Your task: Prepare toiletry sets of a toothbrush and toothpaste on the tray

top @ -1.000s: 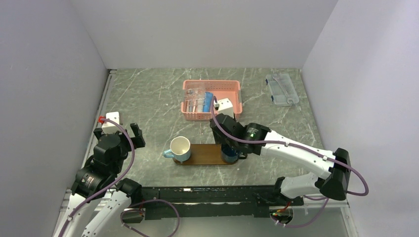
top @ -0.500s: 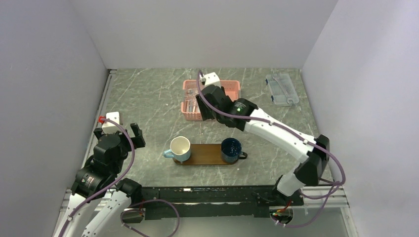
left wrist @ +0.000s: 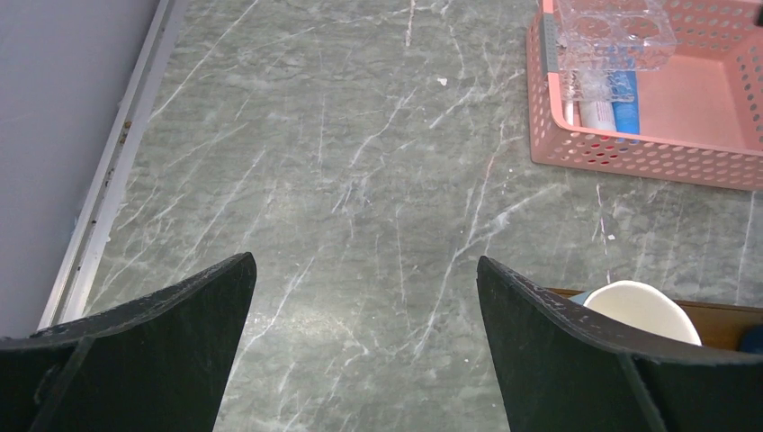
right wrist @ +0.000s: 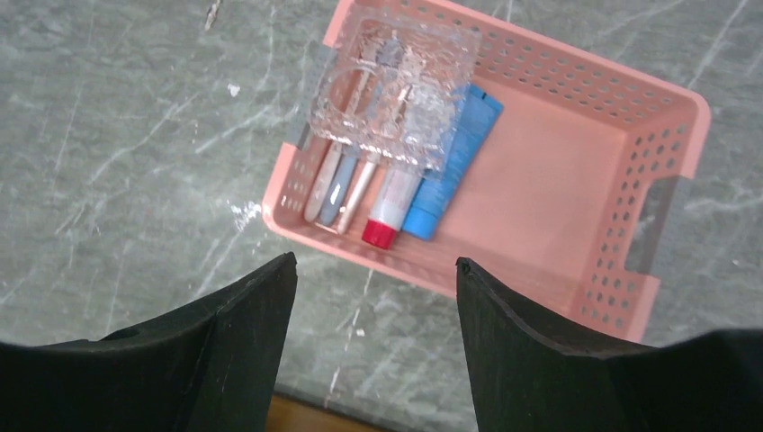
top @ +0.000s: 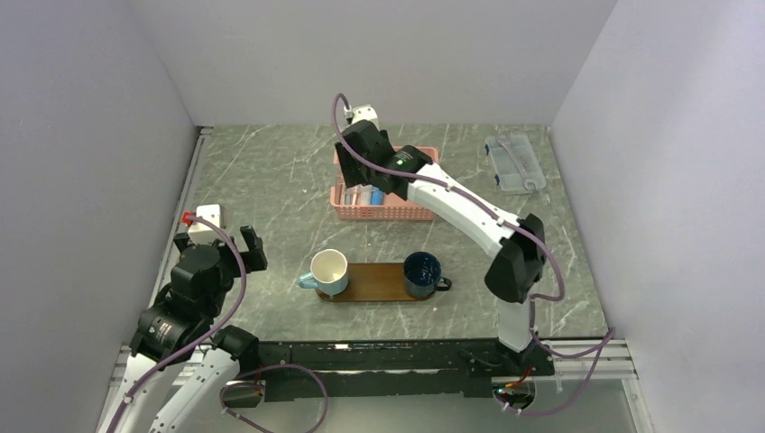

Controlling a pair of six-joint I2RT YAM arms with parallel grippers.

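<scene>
Hand on right arm, from tray to basket

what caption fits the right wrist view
Open right hand above a pink slotted plastic basket holding a blue squeeze tube, a red-capped tube and toothbrushes

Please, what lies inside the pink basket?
Inside the pink basket: a blue toothpaste tube, a white tube with a red cap, and three slim handles. A clear plastic holder lies over them, so their upper ends are unclear.

I am logging a pink basket on the surface, holding blue toothpaste, a red-capped tube and toothbrushes under a clear holder.
</scene>
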